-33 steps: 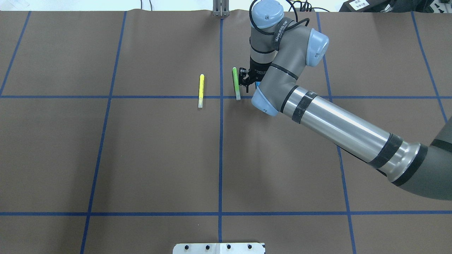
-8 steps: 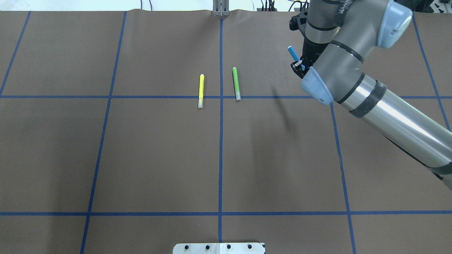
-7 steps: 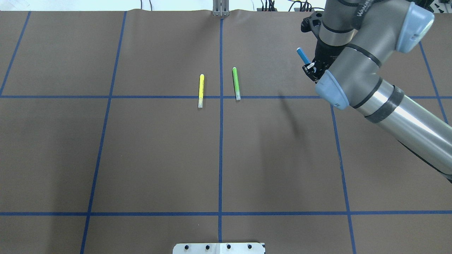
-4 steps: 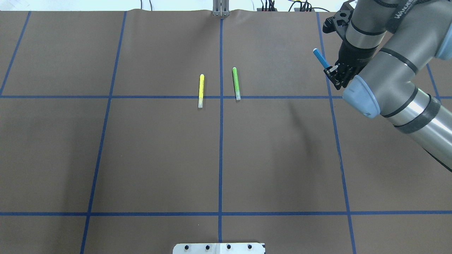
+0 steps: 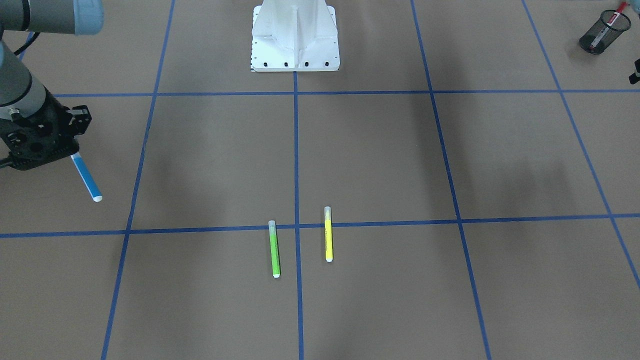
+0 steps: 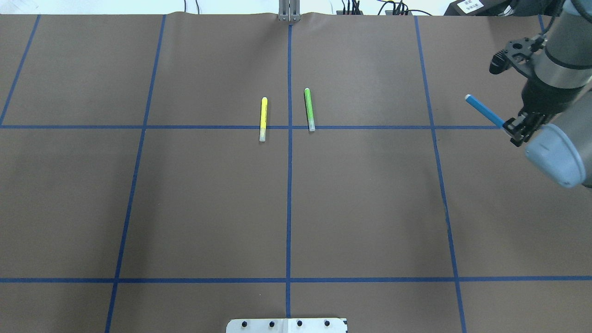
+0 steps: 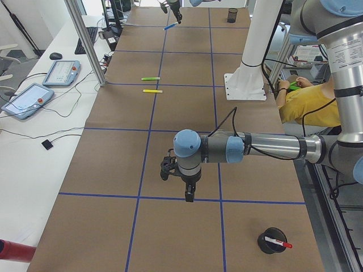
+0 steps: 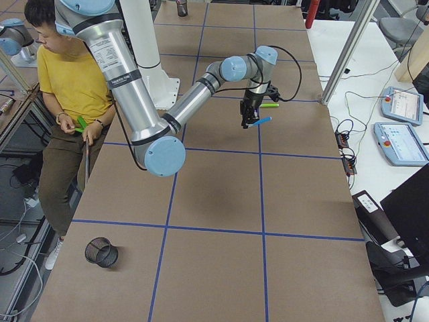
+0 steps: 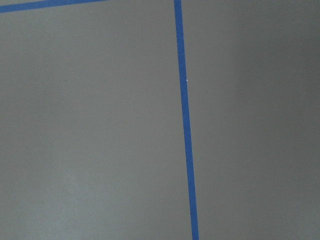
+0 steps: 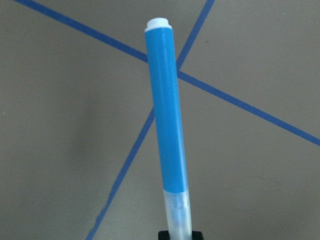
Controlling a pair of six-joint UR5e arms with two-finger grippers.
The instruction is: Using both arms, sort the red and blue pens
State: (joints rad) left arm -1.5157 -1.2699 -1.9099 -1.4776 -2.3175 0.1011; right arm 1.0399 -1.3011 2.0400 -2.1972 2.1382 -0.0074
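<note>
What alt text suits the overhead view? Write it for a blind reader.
The right gripper holds a blue highlighter at the view's right edge, over a brown table gridded with blue tape. A yellow highlighter and a green highlighter lie roughly parallel near the centre.

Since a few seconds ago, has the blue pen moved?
Yes. The right hand carried the blue pen rightward, away from the green highlighter and across the blue tape line.
</note>
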